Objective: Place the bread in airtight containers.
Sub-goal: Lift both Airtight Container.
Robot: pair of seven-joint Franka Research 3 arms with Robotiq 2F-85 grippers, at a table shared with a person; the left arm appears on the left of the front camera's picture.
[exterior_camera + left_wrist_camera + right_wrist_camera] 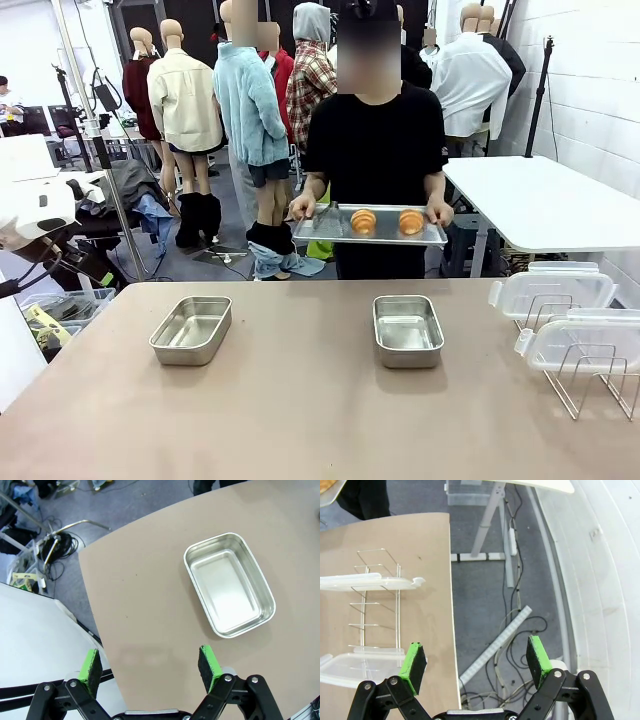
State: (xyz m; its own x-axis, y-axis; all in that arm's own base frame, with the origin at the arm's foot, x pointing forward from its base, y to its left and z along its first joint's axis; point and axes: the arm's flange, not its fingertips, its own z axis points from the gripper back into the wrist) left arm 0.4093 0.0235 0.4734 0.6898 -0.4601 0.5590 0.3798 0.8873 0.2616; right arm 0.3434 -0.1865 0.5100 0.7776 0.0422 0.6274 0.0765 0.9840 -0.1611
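**Bread.** A left croissant (363, 221) and a right croissant (411, 221) are lying side by side, apart, on a flat steel tray (385, 239). A person in a black shirt is standing beyond the far edge of the bench (300, 420) and holding the tray level. One hand (302, 207) is gripping its left end and the other hand (439, 212) its right end. The tray is hanging well clear of the bench.

**Containers.** The left tin (191, 329) and the right tin (407, 330) are sitting uncovered on the bench, well apart, with their bare steel floors showing. The left wrist view is looking down on the left tin (229, 585), near the bench's rounded corner.

**Lids.** A far lid (555, 290) and a near lid (585, 345), both clear plastic, are resting on a wire rack (590, 390) at the bench's right edge.

**Left pincer** (150, 666). Its green pads are standing wide apart and gripping nothing. It is hovering above bare bench near the left tin and not touching it.

**Right pincer** (476, 660). Its pads are likewise spread wide and gripping nothing. It is hanging over the bench's right edge, one pad above the near lid (350, 667) and the other above the floor (490, 595) with its cables. The wire rack (375, 600) and the far lid (365, 582) are showing just ahead of it.
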